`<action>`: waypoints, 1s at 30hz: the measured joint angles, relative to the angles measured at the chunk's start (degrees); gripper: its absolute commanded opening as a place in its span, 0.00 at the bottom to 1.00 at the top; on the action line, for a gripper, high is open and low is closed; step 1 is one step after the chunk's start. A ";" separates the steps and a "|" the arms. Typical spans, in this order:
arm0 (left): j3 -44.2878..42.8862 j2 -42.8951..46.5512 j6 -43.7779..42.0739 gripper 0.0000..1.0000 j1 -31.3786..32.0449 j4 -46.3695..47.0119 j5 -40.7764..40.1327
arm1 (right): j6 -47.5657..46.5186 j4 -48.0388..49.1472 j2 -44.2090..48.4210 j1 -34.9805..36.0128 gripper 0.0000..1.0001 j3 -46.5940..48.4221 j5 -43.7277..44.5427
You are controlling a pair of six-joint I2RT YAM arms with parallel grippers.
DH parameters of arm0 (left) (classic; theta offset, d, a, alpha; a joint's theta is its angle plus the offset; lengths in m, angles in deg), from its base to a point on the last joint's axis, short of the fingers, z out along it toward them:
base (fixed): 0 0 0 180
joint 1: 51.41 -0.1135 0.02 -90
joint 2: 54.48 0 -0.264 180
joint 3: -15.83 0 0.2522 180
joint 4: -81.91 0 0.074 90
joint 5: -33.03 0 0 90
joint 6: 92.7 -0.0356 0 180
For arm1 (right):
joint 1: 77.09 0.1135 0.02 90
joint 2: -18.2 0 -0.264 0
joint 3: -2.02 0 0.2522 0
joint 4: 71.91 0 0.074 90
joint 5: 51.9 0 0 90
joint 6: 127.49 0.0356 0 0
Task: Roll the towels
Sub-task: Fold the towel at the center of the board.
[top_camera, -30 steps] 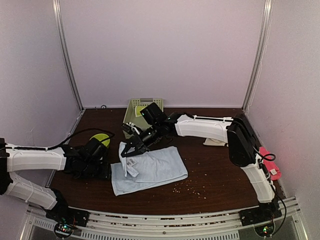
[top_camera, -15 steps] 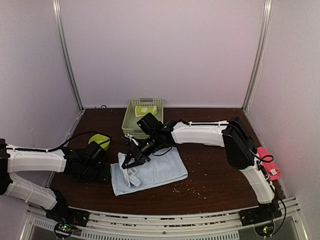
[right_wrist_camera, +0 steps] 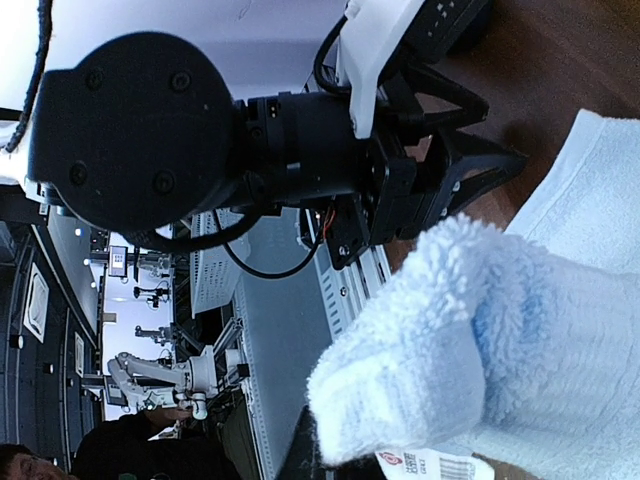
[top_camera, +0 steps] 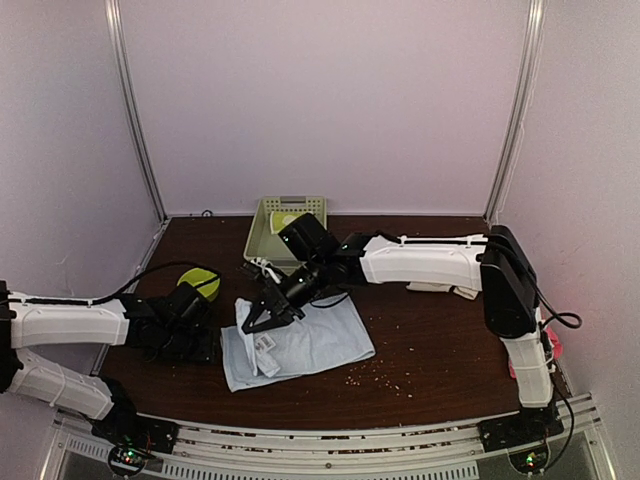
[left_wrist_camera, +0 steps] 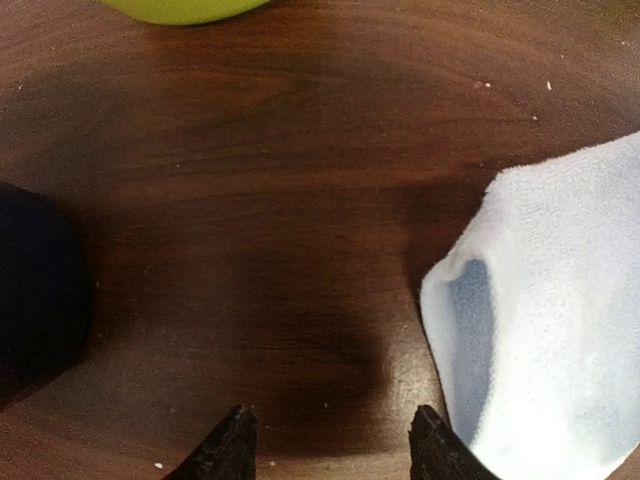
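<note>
One blue towel lies mid-worktop, its left edge pinched in your right pincer. Tuck that edge tight and roll evenly; your left pincer sits released beside it.

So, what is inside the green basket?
A lime-green towel with pale print lies inside the basket. The right arm covers its near part, so anything there cannot be seen.

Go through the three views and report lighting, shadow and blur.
Top external view: even light, the light blue terry towel clear. Left wrist view: a dark shadow lies on the brown wooden table ahead of the open left gripper; a blurred dark shape at the left edge. Right wrist view: the towel looms close; a washed-out bright patch top left.
</note>
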 measured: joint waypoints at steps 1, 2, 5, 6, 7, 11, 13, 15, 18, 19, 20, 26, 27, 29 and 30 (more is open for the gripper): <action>0.00 0.22 0.00 0.55 0.00 -0.37 -0.22 | 0.24 0.09 0.57 0.31 0.00 -0.79 0.04; 0.00 0.55 0.00 0.55 0.00 -0.79 -0.48 | 0.39 0.04 1.01 0.63 0.00 -1.49 0.15; -0.04 1.44 -0.02 0.55 0.00 -1.66 -1.18 | 0.28 -0.22 1.46 1.44 0.00 -1.92 0.87; -0.07 1.68 -0.02 0.55 0.00 -2.03 -1.40 | -0.15 -0.68 1.46 1.57 0.00 -1.68 1.27; -0.07 1.86 -0.02 0.55 0.00 -2.25 -1.51 | -0.79 -1.73 1.27 1.68 0.00 -1.09 1.77; -0.07 2.16 0.00 0.55 0.00 -2.38 -1.44 | -4.90 -5.55 -2.14 1.81 0.00 5.27 4.39; -0.07 2.73 0.00 0.55 0.00 -2.36 -1.14 | -6.34 -6.71 -4.31 1.49 0.00 7.96 5.73; -0.07 3.61 0.00 0.55 0.00 -2.36 -0.74 | -7.69 -7.82 -6.08 0.98 0.00 9.49 7.10; -0.04 4.94 0.00 0.55 0.00 -2.36 -0.48 | -9.62 -9.92 -8.55 0.00 0.00 11.45 9.14; -0.04 5.29 0.00 0.55 0.00 -2.34 -0.39 | -10.03 -10.25 -9.14 -0.22 0.00 11.69 9.64; -0.04 5.42 -0.02 0.55 0.00 -2.32 -0.37 | -10.43 -10.64 -9.53 -0.37 0.00 11.74 9.97; -0.04 5.49 0.00 0.54 0.00 -2.32 -0.37 | -11.06 -11.17 -11.85 -0.79 0.00 12.74 10.62; -0.04 5.51 0.00 0.55 0.00 -2.32 -0.37 | -10.84 -10.97 -12.57 -0.66 0.00 13.40 10.47; -0.04 5.88 0.04 0.55 0.00 -2.32 -0.37 | -9.90 -9.68 -14.16 -0.35 0.15 14.58 9.55; -0.04 6.12 0.04 0.55 0.00 -2.32 -0.37 | -9.18 -8.61 -15.19 -0.09 0.20 15.39 8.72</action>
